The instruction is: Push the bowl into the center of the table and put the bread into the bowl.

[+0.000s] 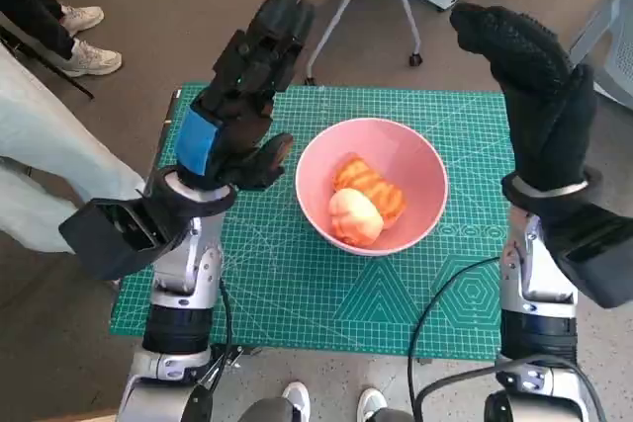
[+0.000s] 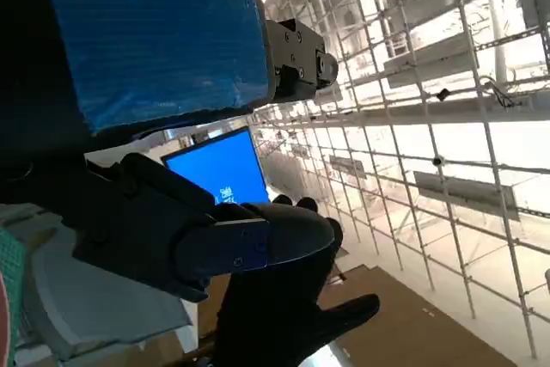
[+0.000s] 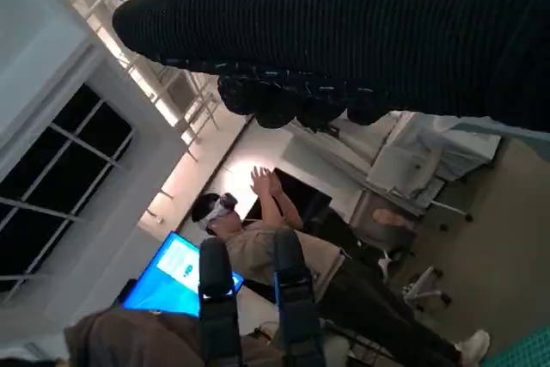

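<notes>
The pink bowl (image 1: 372, 185) sits near the middle of the green mat (image 1: 277, 274) on the table; the bread (image 1: 364, 203) lies inside it, toward its near wall; so the job looks done.

The left hand (image 1: 242, 96) is raised over the left side of the mat, holding nothing, with its fingers stretched out and a little apart; the right hand (image 1: 534, 96) is up above the far right corner, also holding nothing, its glove fingers lying loosely together.

What could go wrong: if the left hand drops or swings right, it could bump the bowl's rim and slide it off the middle, or tip it so the bread rolls out; the black cable (image 1: 445, 303) by the near right edge could catch the right arm.

The bowl is round, smooth and shiny, likely hard and slippery; the bread is lumpy, soft-looking, orange and pale; the mat is flat with thin printed lines; the glove is knitted and fuzzy.
</notes>
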`<control>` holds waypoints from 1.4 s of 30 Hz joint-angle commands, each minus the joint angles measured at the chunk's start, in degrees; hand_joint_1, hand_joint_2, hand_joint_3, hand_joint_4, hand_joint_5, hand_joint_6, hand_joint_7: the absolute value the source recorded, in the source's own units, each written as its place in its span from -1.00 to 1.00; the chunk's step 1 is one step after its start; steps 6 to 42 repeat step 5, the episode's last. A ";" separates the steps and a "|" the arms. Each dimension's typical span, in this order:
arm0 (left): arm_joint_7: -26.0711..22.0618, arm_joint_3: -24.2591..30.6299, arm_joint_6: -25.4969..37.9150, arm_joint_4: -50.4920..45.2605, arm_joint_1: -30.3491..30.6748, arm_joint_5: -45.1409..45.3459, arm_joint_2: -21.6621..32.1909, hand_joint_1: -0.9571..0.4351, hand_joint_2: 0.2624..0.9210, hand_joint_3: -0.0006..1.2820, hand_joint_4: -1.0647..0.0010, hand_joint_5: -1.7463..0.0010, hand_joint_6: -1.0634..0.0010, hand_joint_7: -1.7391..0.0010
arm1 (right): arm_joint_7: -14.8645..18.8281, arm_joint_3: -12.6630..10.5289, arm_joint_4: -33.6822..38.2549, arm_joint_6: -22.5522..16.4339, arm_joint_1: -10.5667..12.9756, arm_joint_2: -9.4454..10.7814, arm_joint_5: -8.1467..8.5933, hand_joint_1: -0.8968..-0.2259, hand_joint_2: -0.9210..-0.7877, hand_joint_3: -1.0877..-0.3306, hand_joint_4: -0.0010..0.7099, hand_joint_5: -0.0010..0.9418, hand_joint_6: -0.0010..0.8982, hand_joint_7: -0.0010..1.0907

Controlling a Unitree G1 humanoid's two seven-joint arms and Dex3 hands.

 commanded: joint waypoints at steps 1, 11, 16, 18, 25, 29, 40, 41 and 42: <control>0.30 -0.38 -0.22 -1.29 0.42 0.65 0.22 -0.74 1.00 -0.12 0.97 1.00 0.78 1.00 | -0.01 0.24 -1.41 1.40 2.02 -0.39 0.55 -0.42 -1.00 -0.14 -0.43 -0.99 -0.53 -0.58; 0.18 -0.33 -0.85 -1.02 0.44 0.51 0.00 -0.75 1.00 -0.14 0.99 1.00 0.82 1.00 | -0.02 0.23 -1.98 1.76 2.20 -0.42 0.56 -0.42 -1.00 -0.14 -0.42 -0.99 -0.52 -0.57; 0.18 -0.33 -0.85 -1.02 0.44 0.51 0.00 -0.75 1.00 -0.14 0.99 1.00 0.82 1.00 | -0.02 0.23 -1.98 1.76 2.20 -0.42 0.56 -0.42 -1.00 -0.14 -0.42 -0.99 -0.52 -0.57; 0.18 -0.33 -0.85 -1.02 0.44 0.51 0.00 -0.75 1.00 -0.14 0.99 1.00 0.82 1.00 | -0.02 0.23 -1.98 1.76 2.20 -0.42 0.56 -0.42 -1.00 -0.14 -0.42 -0.99 -0.52 -0.57; 0.18 -0.33 -0.85 -1.02 0.44 0.51 0.00 -0.75 1.00 -0.14 0.99 1.00 0.82 1.00 | -0.02 0.23 -1.98 1.76 2.20 -0.42 0.56 -0.42 -1.00 -0.14 -0.42 -0.99 -0.52 -0.57; 0.18 -0.33 -0.85 -1.02 0.44 0.51 0.00 -0.75 1.00 -0.14 0.99 1.00 0.82 1.00 | -0.02 0.23 -1.98 1.76 2.20 -0.42 0.56 -0.42 -1.00 -0.14 -0.42 -0.99 -0.52 -0.57; 0.18 -0.33 -0.85 -1.02 0.44 0.51 0.00 -0.75 1.00 -0.14 0.99 1.00 0.82 1.00 | -0.02 0.23 -1.98 1.76 2.20 -0.42 0.56 -0.42 -1.00 -0.14 -0.42 -0.99 -0.52 -0.57; 0.18 -0.33 -0.85 -1.02 0.44 0.51 0.00 -0.75 1.00 -0.14 0.99 1.00 0.82 1.00 | -0.02 0.23 -1.98 1.76 2.20 -0.42 0.56 -0.42 -1.00 -0.14 -0.42 -0.99 -0.52 -0.57; 0.18 -0.33 -0.85 -1.02 0.44 0.51 0.00 -0.75 1.00 -0.14 0.99 1.00 0.82 1.00 | -0.02 0.23 -1.98 1.76 2.20 -0.42 0.56 -0.42 -1.00 -0.14 -0.42 -0.99 -0.52 -0.57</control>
